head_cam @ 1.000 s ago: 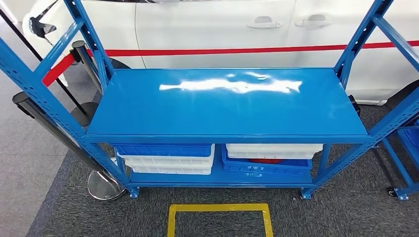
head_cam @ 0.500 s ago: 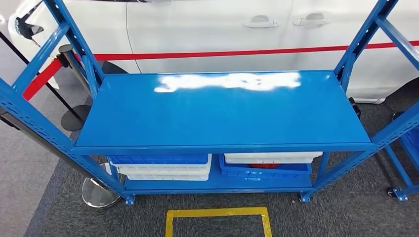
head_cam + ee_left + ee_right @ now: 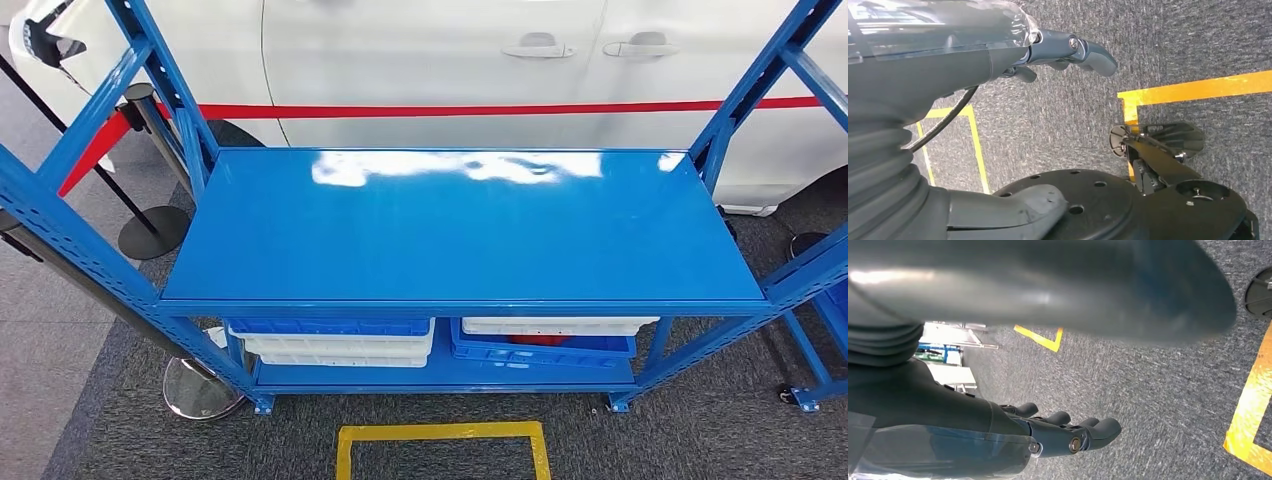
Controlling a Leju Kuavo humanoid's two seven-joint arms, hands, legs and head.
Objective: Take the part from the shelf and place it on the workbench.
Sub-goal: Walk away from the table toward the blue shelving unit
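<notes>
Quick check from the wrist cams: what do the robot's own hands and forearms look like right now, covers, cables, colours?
The left hand has dark blue-grey fingers with small round pivot screws, a clear glossy plastic cover over its back, a grey ribbed cover behind it and a thin black cable looping beside it. The right hand matches: dark fingers, clear cover, and a thick smooth grey thumb.

— How's the light?
— Bright and even; white glare streaks the back of the blue shelf top [image 3: 460, 230].
— Any blur?
— The right robot hand [image 3: 1068, 432] is sharp, but the thumb above it smears out of focus.
</notes>
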